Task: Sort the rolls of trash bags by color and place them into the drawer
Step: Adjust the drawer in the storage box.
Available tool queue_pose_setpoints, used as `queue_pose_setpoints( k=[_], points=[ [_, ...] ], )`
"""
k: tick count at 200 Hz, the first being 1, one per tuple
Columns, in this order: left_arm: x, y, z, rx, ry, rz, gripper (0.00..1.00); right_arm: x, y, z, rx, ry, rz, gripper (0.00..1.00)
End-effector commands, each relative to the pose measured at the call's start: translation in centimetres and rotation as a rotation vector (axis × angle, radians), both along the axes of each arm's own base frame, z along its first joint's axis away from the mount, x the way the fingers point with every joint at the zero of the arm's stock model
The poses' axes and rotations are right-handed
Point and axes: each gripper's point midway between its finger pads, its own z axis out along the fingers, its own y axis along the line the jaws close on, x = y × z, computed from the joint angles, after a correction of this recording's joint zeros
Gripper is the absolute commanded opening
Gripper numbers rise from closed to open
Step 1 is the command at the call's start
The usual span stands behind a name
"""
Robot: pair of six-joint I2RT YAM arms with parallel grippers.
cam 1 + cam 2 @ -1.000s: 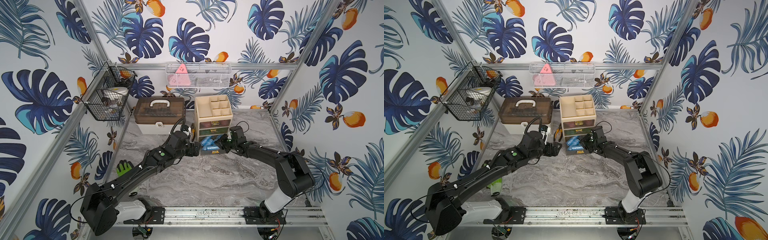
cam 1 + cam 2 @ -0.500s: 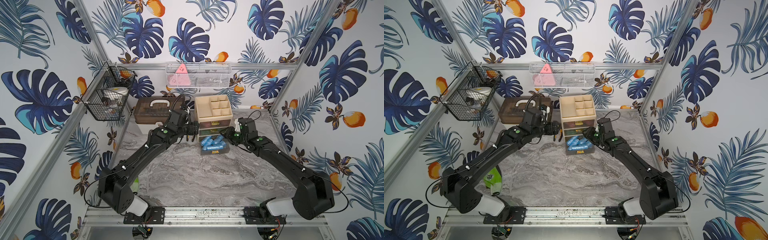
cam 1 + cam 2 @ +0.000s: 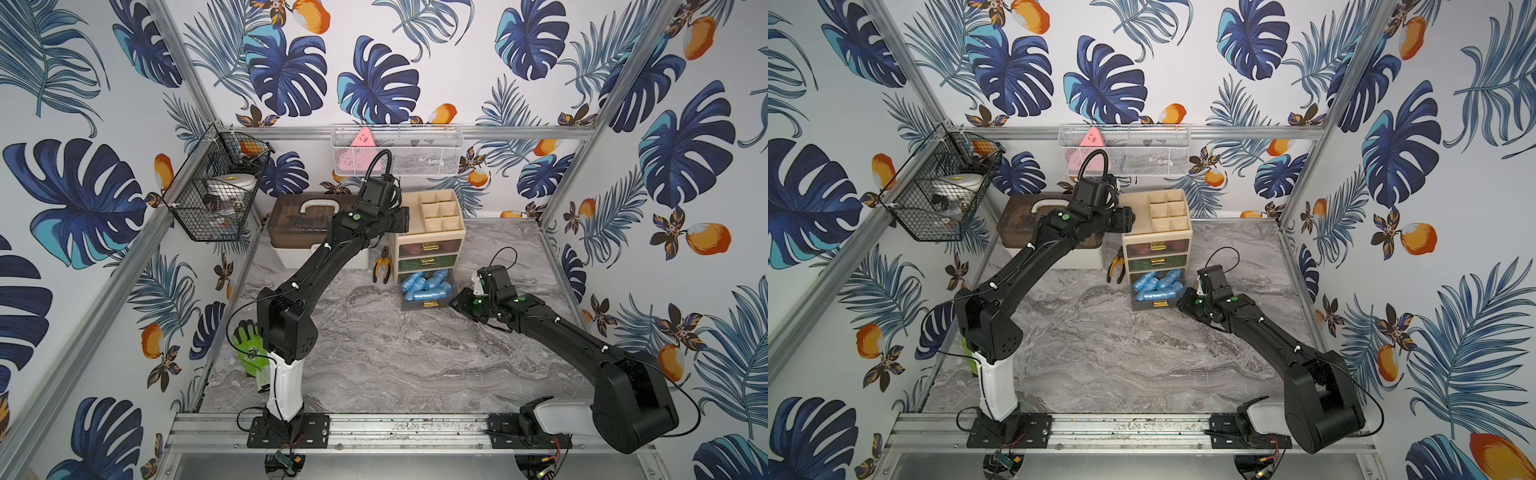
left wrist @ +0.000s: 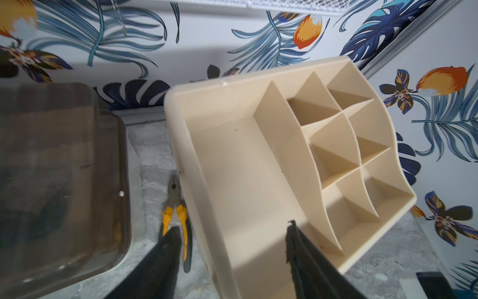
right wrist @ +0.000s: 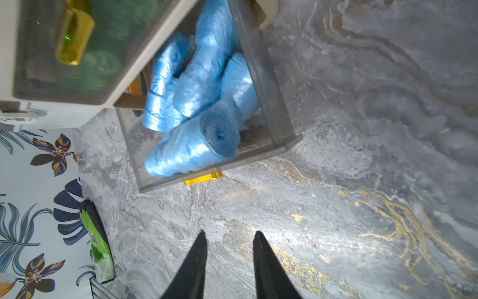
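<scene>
- Left gripper (image 4: 234, 225) is hovering, jaws apart and empty, over the open top of the beige organizer (image 4: 232, 160), well above the rolls.
- Blue rolls (image 5: 196, 108), crinkly and glossy, are lying heaped in the pulled-out bottom drawer (image 5: 266, 98).
- Right gripper (image 5: 230, 232) is hanging low over the worktop (image 5: 336, 207), jaws slightly apart and empty, just before the drawer's front.

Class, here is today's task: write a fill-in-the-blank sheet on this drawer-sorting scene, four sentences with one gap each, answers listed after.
The rolls of trash bags in the open drawer are all ___. That open drawer is the ___ one of the beige drawer unit. The pliers beside the unit have ___ handles. The right claw holds ___.
Missing words: blue; bottom; yellow; nothing.
</scene>
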Motion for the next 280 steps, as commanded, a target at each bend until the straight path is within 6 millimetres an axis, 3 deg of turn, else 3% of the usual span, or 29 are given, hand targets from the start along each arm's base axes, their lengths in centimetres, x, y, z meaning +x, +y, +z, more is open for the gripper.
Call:
queue_pose_setpoints(
  k=[1,31,52,93,129,182,280],
  points=[
    [-1.0,-0.6,1.6,0.098,-0.034,-0.035,0.67,0.1,0.3,-0.2,0.015,-0.017,0.018,0.33],
    [-2.1,-4.3,2.9,0.177,-0.062,-0.097,0.63,-0.1,0.6,-1.4,0.024,0.015,0.019,0.33],
    [-1.9,-6.3,2.0,0.201,-0.064,-0.109,0.61,0.0,0.8,-1.6,0.035,0.024,0.016,0.33],
    [-0.5,-7.7,-0.2,0.175,-0.055,-0.084,0.55,-0.3,1.1,-1.9,0.063,0.034,0.012,0.33],
    [0.3,-8.5,-1.4,0.152,-0.048,-0.07,0.52,-0.6,1.6,-3.1,0.105,0.063,0.0,0.32],
    [0.3,-8.6,-3.5,0.166,-0.007,-0.076,0.47,0.5,2.6,-5.5,0.195,0.105,-0.066,0.22],
    [0.1,-8.1,-4.6,0.182,0.03,-0.097,0.46,4.6,4.0,-4.6,0.249,0.053,-0.119,0.21]
  ],
)
